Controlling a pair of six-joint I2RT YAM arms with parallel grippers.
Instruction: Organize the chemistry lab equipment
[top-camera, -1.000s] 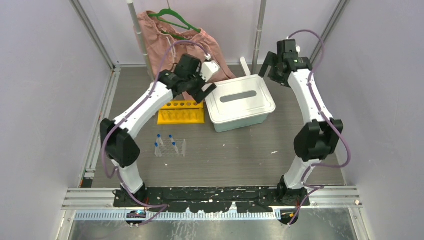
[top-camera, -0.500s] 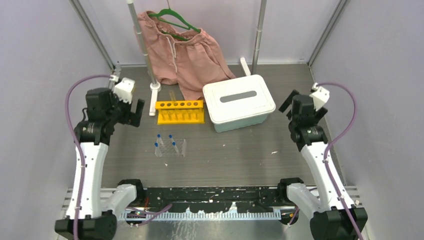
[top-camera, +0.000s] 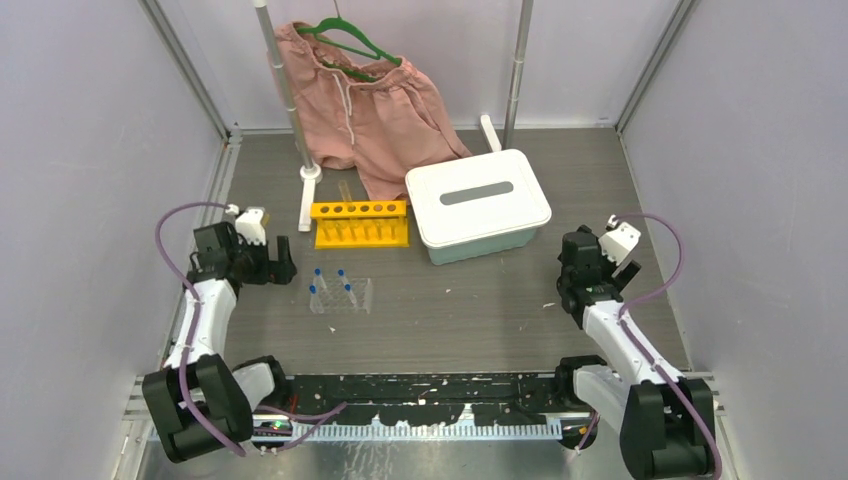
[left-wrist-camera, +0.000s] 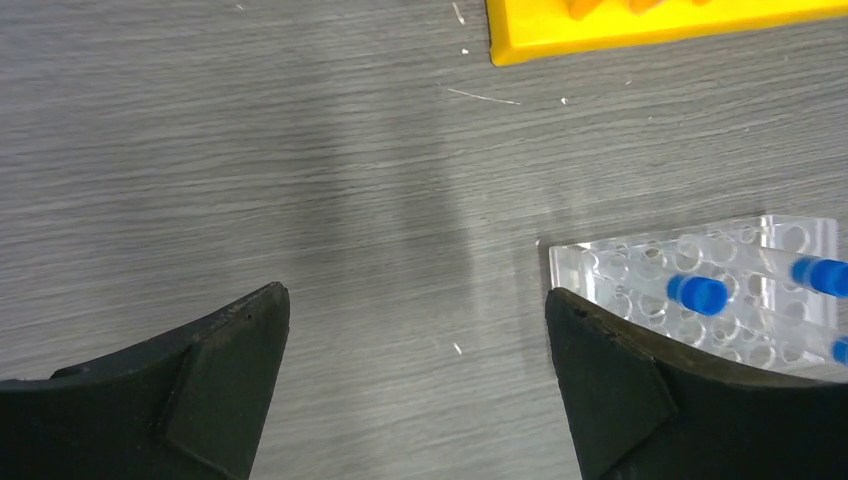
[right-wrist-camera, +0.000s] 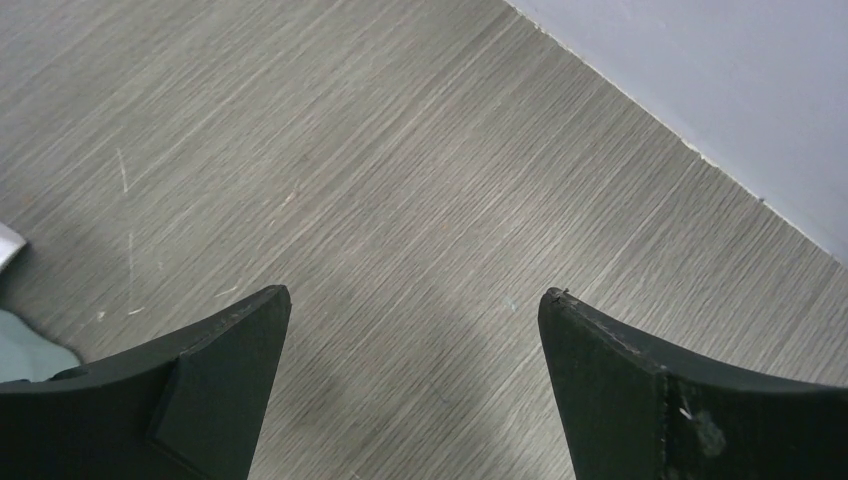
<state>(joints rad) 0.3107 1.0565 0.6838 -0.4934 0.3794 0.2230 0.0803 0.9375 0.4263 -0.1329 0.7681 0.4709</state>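
Low over the table (top-camera: 460, 320) on the left: left gripper (left-wrist-camera: 415, 300), spread wide. Holds nothing. Just to its right, not touching: clear rack (left-wrist-camera: 620, 280) with four vials (left-wrist-camera: 697, 294) in it, blue caps up, two in front and two behind. Behind the clear rack, near but apart: yellow rack (top-camera: 362, 235), flat on the table. Maybe one thin glass tube (top-camera: 345, 192) standing at its back left; too faint to be sure. Just beside the yellow rack, on the right: white box (top-camera: 470, 248) with its lid (top-camera: 478, 200) on. Behind both, at the back of the table: pink shorts (top-camera: 365, 100) on a green hanger (top-camera: 350, 40), hem down on the table. Far over on the right, well away from both racks: right gripper (right-wrist-camera: 413, 295), spread wide too. Holds nothing. Looks down at grey table near the wall (right-wrist-camera: 720, 80).
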